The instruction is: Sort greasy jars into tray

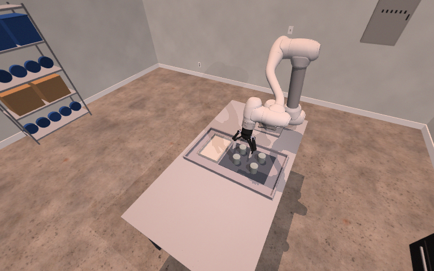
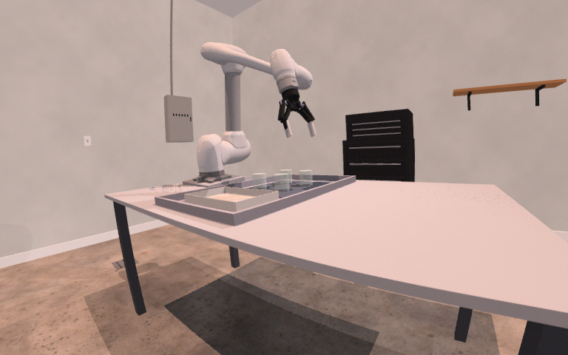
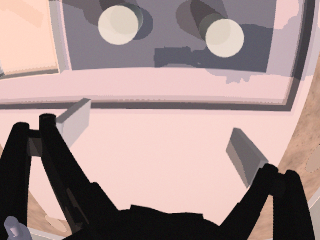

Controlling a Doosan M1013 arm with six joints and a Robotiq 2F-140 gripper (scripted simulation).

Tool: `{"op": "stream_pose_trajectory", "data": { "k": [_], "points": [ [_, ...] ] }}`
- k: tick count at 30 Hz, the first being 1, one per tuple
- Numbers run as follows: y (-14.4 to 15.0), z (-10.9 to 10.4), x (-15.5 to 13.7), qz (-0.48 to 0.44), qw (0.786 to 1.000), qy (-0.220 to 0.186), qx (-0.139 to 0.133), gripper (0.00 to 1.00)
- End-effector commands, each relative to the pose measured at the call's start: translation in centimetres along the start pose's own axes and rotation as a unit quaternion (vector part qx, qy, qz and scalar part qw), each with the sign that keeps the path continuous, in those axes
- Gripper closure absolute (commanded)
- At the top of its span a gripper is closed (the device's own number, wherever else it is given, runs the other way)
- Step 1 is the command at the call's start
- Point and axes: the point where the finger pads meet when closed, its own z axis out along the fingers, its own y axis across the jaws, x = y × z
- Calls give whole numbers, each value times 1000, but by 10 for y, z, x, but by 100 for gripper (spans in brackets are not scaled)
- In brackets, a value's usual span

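A metal shelf rack (image 1: 58, 65) stands in the room corner; its boards carry blue boxes (image 1: 20, 29), rows of blue discs (image 1: 32, 66) and brown cartons (image 1: 51, 87). A grey wall panel (image 2: 178, 118) hangs from a conduit (image 2: 171, 46), with a wall switch plate (image 2: 86, 140) to one side. A black drawer cabinet (image 2: 379, 144) stands against the far wall, below and beside a wooden wall shelf (image 2: 509, 87) on black brackets. White skirting (image 1: 352, 110) borders the mottled brown floor (image 1: 95, 166)
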Motion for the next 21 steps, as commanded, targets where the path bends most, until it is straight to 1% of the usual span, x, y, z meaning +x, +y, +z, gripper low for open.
{"op": "stream_pose_trajectory", "data": {
  "k": [1,4,5,12,13,21],
  "points": [
    [-2,-1,13,-6,1000,14,0,0],
    [-2,-1,13,-6,1000,14,0,0],
    [-7,-17,56,-49,997,67,-1,0],
    [-7,-17,56,-49,997,67,-1,0],
    [-12,-30,100,-87,989,119,0,0],
    [-12,-30,100,-87,989,119,0,0]
  ]
}}
